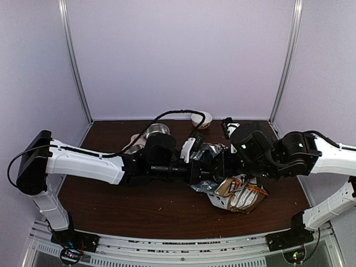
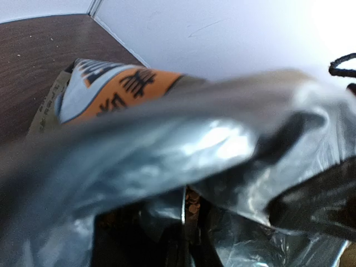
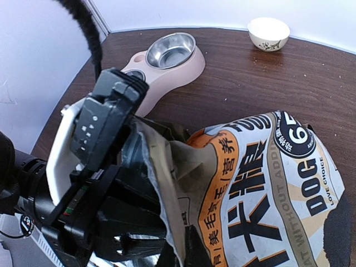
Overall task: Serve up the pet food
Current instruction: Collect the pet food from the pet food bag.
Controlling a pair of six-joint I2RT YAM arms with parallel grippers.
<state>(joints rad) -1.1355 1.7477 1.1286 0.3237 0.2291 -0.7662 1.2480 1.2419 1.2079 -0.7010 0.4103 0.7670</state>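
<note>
Holding scoop inside white-and-kraft printed food bag (image 3: 267, 189) with left gripper (image 1: 194, 167) and right gripper (image 1: 218, 165) clenching rim; next: lifting scoopful of kibble out.

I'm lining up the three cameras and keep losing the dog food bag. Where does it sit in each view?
Top external: the dog food bag lies just right of centre, under where the two arms meet.
Left wrist: the bag fills most of the frame, blurred silver lining in front, orange print upper left.
Right wrist: the bag is at lower right, printed face showing.
Shared landmark: the dark brown table, seen in all three.
</note>
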